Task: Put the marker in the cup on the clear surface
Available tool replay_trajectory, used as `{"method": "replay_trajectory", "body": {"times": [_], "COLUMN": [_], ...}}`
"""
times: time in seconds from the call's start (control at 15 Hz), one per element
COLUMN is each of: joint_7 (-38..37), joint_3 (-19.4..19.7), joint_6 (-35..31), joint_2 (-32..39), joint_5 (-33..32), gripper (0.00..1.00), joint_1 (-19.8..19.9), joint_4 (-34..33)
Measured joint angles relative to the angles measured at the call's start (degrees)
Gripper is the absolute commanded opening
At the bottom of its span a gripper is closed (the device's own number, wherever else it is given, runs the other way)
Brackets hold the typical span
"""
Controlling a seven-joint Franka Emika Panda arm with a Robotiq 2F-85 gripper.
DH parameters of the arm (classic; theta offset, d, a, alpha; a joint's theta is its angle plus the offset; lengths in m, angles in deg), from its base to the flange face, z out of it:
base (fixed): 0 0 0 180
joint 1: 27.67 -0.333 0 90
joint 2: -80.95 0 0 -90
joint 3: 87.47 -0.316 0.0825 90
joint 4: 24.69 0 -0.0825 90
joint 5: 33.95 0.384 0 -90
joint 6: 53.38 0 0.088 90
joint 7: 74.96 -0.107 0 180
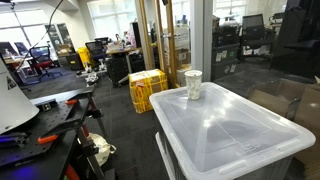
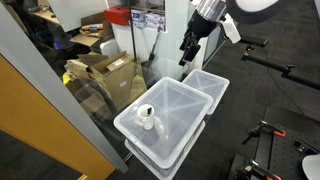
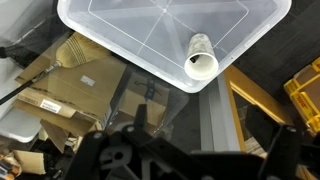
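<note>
The cup (image 1: 193,84) stands upright near a corner of the clear surface (image 1: 235,135), a translucent bin lid. It also shows in an exterior view (image 2: 146,118) on the lid (image 2: 175,108) and in the wrist view (image 3: 201,57) at the lid's edge (image 3: 150,35). A dark spot shows at the cup's mouth in an exterior view; I cannot tell if it is the marker. No marker lies elsewhere in view. My gripper (image 2: 186,58) hangs high above the bins, far from the cup. In the wrist view its jaws (image 3: 215,130) look open and empty.
A second clear bin (image 2: 208,84) sits beside the lidded one. Yellow crates (image 1: 147,89) stand behind it on the floor. Cardboard boxes (image 2: 105,75) and a glass partition lie alongside. Black stands (image 2: 275,65) are near the arm.
</note>
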Motion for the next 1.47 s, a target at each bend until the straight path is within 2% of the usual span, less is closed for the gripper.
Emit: {"method": "replay_trajectory", "body": {"times": [0.47, 1.07, 1.47], "joint_7": [5.7, 9.0, 10.5], "joint_3": [-1.7, -7.7, -11.1], "joint_6": [0.0, 0.2, 3.7], "joint_2": [7.8, 16.9, 20.4], "joint_5": [1.6, 1.6, 1.6], "gripper": [1.00, 1.00, 1.00], "joint_1": [0.6, 4.3, 6.7], "joint_4": [-5.8, -12.2, -15.5]}}
